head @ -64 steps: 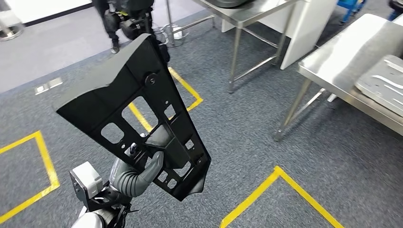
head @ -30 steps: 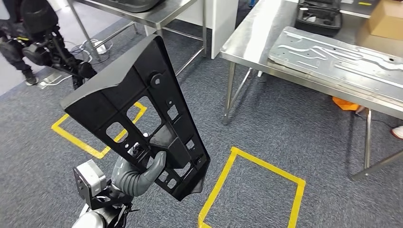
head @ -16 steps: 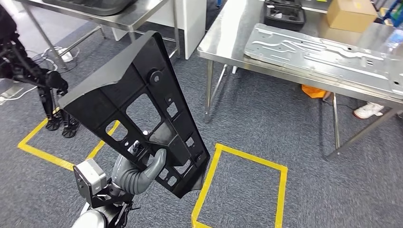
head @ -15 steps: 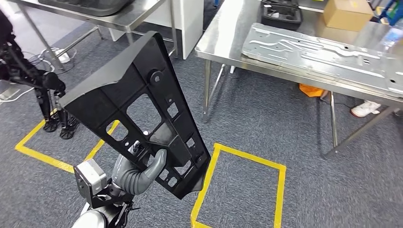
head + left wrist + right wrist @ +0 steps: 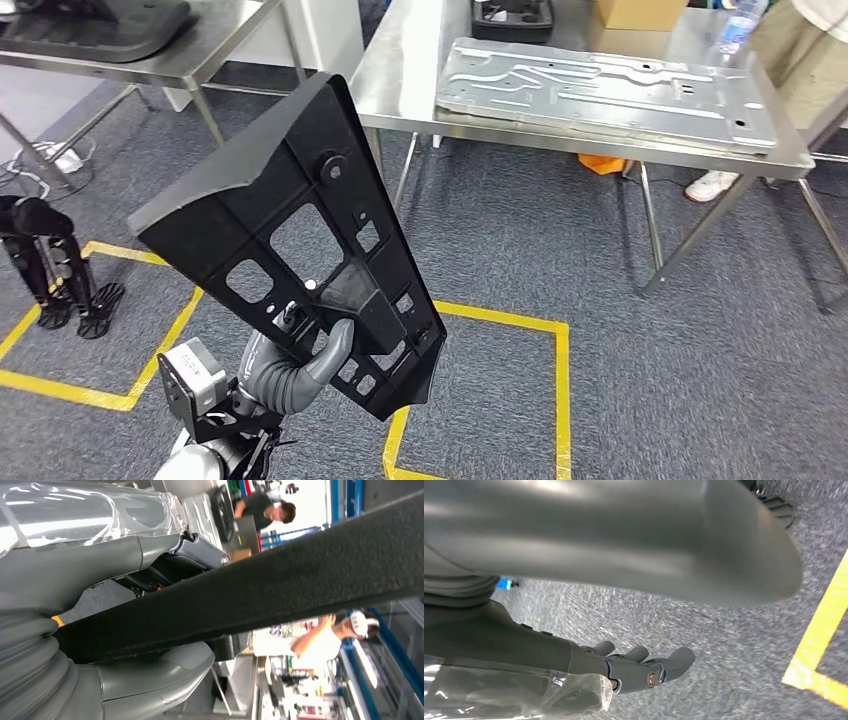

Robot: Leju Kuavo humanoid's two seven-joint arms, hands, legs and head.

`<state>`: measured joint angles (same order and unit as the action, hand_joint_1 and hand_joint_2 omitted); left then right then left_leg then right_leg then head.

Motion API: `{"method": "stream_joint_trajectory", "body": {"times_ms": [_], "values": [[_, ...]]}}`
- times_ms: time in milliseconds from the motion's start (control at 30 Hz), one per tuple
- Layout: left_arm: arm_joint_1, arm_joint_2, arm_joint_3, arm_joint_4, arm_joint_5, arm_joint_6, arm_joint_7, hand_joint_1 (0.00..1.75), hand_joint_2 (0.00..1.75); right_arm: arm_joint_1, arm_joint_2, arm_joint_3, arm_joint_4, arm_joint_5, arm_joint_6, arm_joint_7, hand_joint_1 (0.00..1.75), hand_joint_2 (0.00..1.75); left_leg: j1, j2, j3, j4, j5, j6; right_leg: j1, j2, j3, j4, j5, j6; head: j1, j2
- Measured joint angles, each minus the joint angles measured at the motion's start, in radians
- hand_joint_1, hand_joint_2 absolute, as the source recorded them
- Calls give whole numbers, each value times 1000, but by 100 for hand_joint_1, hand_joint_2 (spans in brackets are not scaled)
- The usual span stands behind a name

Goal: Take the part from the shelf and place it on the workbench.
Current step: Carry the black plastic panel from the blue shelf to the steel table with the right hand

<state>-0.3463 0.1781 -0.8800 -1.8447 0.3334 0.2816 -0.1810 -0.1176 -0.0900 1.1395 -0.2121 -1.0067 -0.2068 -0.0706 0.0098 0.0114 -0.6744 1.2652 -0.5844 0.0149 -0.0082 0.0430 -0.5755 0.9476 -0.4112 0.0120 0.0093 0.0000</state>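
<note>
While tilted above grey carpet, part (image 5: 290, 230) is gripped low by left robot hand (image 5: 300, 365).

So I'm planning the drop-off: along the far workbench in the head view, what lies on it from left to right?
Black moulded tray → long silver metal panel → cardboard box → clear plastic bottle, all on the steel workbench. The left hand holds the black part nearer the camera.
</note>
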Motion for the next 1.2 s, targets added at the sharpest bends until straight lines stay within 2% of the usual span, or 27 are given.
{"method": "stream_joint_trajectory", "body": {"times_ms": [33,67,133,167,200,267,300,333,400,467,500,533,567,633,667,700,767,833,900,967,1000,1033,1067,1133,1167,1200], "values": [[0,0,0,0,0,0,0,175,175,1,0,0,0,0,0,0,0,0,1,-3,11,-28,25,0,0,13,1,0,0,0,0,0],[-1,0,0,1,0,0,0,175,175,1,0,0,0,1,0,0,0,0,2,-12,38,-91,62,1,0,27,3,1,0,1,0,0],[-3,0,0,1,1,0,-1,175,175,0,2,0,0,1,1,0,0,0,7,-55,99,-232,123,7,1,53,0,5,0,6,0,0],[-4,0,-1,1,1,0,-2,175,175,-1,2,0,0,2,1,1,0,0,9,-74,117,-275,137,10,1,64,-4,7,0,11,0,0],[-4,0,-1,1,2,0,-3,175,175,0,2,0,0,2,1,1,0,0,8,-85,123,-293,139,14,0,75,-9,8,2,17,1,0],[-5,0,-2,1,2,0,-4,175,175,4,0,0,0,2,1,2,0,0,5,-71,126,-298,142,25,-4,91,-17,7,6,30,1,0],[-7,-1,-3,1,2,0,-5,175,175,7,-1,0,0,2,1,3,0,0,5,-61,129,-300,144,32,-3,79,-20,12,2,36,1,0],[-9,-1,-4,1,2,0,-6,175,175,9,-1,0,0,2,0,3,0,0,7,-50,131,-303,147,39,-2,55,-31,34,-11,41,3,0],[-10,-1,-5,1,2,0,-7,175,175,7,0,0,0,3,0,3,0,0,6,-23,133,-306,147,47,-1,-5,-81,141,-67,49,5,0],[-9,-1,-5,2,5,0,-8,175,175,4,0,0,0,6,-1,2,0,0,2,5,133,-305,145,51,-5,-26,-146,274,-119,55,6,0],[-9,-1,-6,2,6,0,-8,175,175,4,0,0,0,8,-3,1,0,0,2,16,134,-305,144,51,-6,-29,-161,303,-123,56,6,0],[-9,-1,-6,2,8,0,-9,175,175,4,0,0,0,10,-4,0,0,0,1,25,134,-305,143,50,-6,-29,-155,291,-109,56,6,0],[-9,-1,-6,2,8,0,-10,175,175,5,0,0,0,12,-6,-2,0,0,1,31,135,-305,142,49,-6,-31,-128,242,-81,55,6,0],[-11,-1,-6,2,9,0,-12,175,175,5,-2,0,0,18,-10,-8,0,0,0,40,138,-305,139,44,-3,-41,-47,94,-24,50,6,0],[-12,-1,-6,2,9,0,-13,175,175,5,-2,0,0,21,-11,-10,0,0,-2,42,138,-305,138,40,0,-46,-19,42,-9,46,6,0],[-13,-1,-6,2,9,0,-14,175,175,5,-2,0,0,24,-12,-13,0,0,-4,44,138,-305,137,35,3,-49,-4,14,-4,41,6,0],[-14,-1,-5,2,14,1,-16,175,175,5,-2,0,0,27,-15,-18,0,0,-5,45,140,-307,137,24,7,-47,-4,9,-6,30,6,0],[-14,-1,-5,2,21,0,-17,175,175,5,-2,0,0,31,-15,-21,0,0,-2,34,133,-290,123,13,2,-44,-2,5,-4,19,5,0],[-14,-1,-5,2,33,-6,-18,175,175,3,-2,0,0,33,-16,-21,0,0,1,14,90,-199,72,5,-3,-42,0,2,-2,10,3,0],[-13,0,-4,2,47,-16,-18,175,175,2,-2,0,0,34,-16,-22,0,0,1,3,19,-54,13,1,-2,-38,-1,3,-2,5,1,0],[-12,0,-5,2,51,-21,-18,175,175,2,-2,0,0,35,-17,-22,0,0,1,0,-7,-7,2,-1,-2,-34,0,3,-2,4,1,0],[-12,0,-5,2,56,-25,-18,175,175,2,-2,0,0,35,-17,-23,0,0,2,-1,-13,1,12,-1,-2,-30,0,3,-2,5,1,0],[-12,0,-4,2,59,-28,-18,175,175,2,-2,0,0,36,-17,-23,0,0,2,-1,2,-36,40,-1,-2,-26,2,3,-2,5,1,0],[-14,1,-4,2,64,-34,-19,175,175,1,-2,0,0,39,-17,-23,0,0,3,-5,68,-182,110,2,-1,-18,5,5,-4,9,0,0],[-15,1,-4,2,67,-36,-20,175,175,1,-2,0,0,40,-18,-23,0,0,3,-8,97,-244,132,6,1,-14,4,6,-6,12,1,0],[-16,1,-4,2,68,-37,-20,175,175,1,-2,0,0,41,-18,-23,0,0,2,-11,114,-282,143,10,3,-11,3,7,-6,16,1,0]]}}
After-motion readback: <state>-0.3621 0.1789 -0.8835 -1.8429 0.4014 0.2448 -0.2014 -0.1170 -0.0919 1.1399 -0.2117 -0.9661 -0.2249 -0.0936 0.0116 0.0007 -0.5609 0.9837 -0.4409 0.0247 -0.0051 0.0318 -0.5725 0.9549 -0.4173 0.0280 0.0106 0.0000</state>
